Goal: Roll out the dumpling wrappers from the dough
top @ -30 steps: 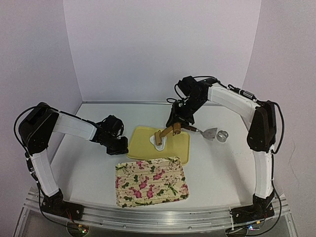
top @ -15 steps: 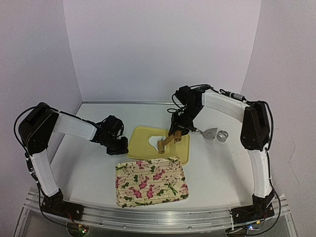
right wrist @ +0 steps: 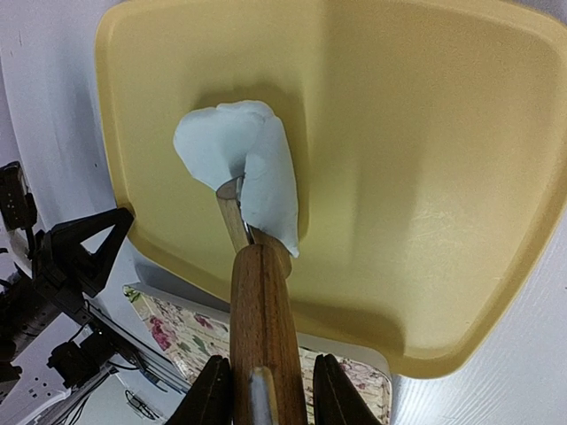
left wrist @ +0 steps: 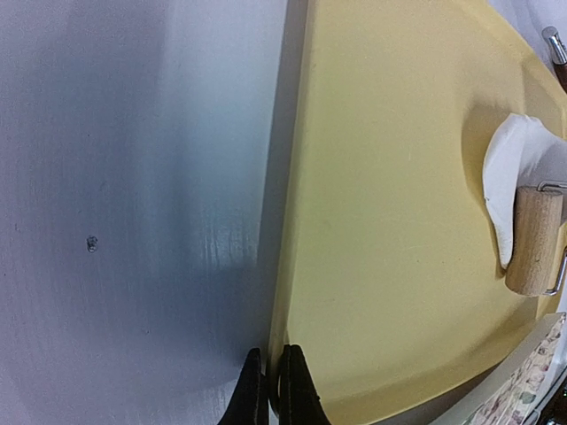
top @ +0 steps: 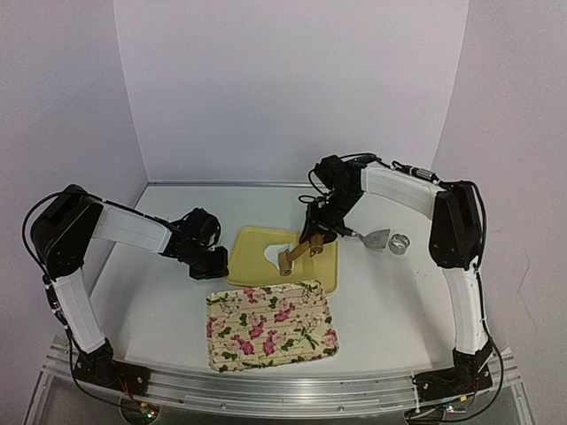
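A: Right gripper (right wrist: 270, 390) first: jaws part-way closed, clamped on the roller (right wrist: 261, 310) by its wooden handle. Left gripper (left wrist: 272, 390): jaws fully together, gripping nothing I can confirm.
B: Rest, big to small?
A: Tabletop (top: 390, 301). Then the yellow tray (top: 328, 266) mid-tabletop, which is my landmark. Floral tray (top: 272, 326) is just in front of it, touching or nearly. My guess is finished wrappers go there.
B: Roller?
A: Over the yellow tray's left-centre, handle slanting up to the gripper, barrel down at the tray. Held by the handle end so the barrel can run over the dough, I'd judge.
B: Dough?
A: Dough (right wrist: 257, 168) is on the yellow tray's left half, against the roller head. Not a flat round wrapper yet; one flap is folded up over the roller's metal bracket. Probably needs unsticking, then more passes.
B: Small stuff?
A: Metal scraper (top: 376, 237) and ring cutter (top: 400, 243) sit just right of the yellow tray, out of the rolling path.
B: Why's the left gripper there?
A: Its tips are at the yellow tray's left rim, likely steadying it. Pinching the lip or only pressing, can't tell.
B: View differences?
A: Right wrist shows the folded flap; the top view gives only a white patch. Left wrist shows the barrel side-on against the dough's edge, plus the closed tips at the rim. Only the top view shows the cutter and the scraper's blade.
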Motion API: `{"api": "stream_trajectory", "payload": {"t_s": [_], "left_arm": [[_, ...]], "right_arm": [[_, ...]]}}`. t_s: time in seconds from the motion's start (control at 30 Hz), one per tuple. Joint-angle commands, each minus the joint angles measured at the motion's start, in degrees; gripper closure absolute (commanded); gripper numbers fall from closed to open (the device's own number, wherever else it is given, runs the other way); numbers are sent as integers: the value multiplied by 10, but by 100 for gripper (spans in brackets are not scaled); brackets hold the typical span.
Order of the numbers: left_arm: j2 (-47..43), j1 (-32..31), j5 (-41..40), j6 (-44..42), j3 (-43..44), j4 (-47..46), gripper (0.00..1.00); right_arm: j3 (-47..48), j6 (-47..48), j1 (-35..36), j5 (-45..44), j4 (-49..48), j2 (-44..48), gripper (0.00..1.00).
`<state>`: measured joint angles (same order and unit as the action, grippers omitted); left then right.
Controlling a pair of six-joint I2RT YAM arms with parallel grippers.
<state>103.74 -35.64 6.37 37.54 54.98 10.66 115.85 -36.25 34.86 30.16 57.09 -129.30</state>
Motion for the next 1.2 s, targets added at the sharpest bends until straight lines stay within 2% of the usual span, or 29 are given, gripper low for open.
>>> {"api": "stream_trajectory", "payload": {"t_s": [0.0, 0.77, 1.03, 1.17], "left_arm": [[0, 0, -9, -3, -18, 51, 100], [-1, 0, -12, -1, -19, 56, 100], [-1, 0, -13, 0, -19, 55, 100], [0, 0, -13, -1, -17, 55, 100]], "right_arm": [[-13, 2, 3, -64, 22, -72, 100], [-23, -2, 1, -101, 24, -123, 100], [-30, 0, 1, -109, 25, -121, 100], [-12, 7, 3, -86, 24, -104, 100]]}}
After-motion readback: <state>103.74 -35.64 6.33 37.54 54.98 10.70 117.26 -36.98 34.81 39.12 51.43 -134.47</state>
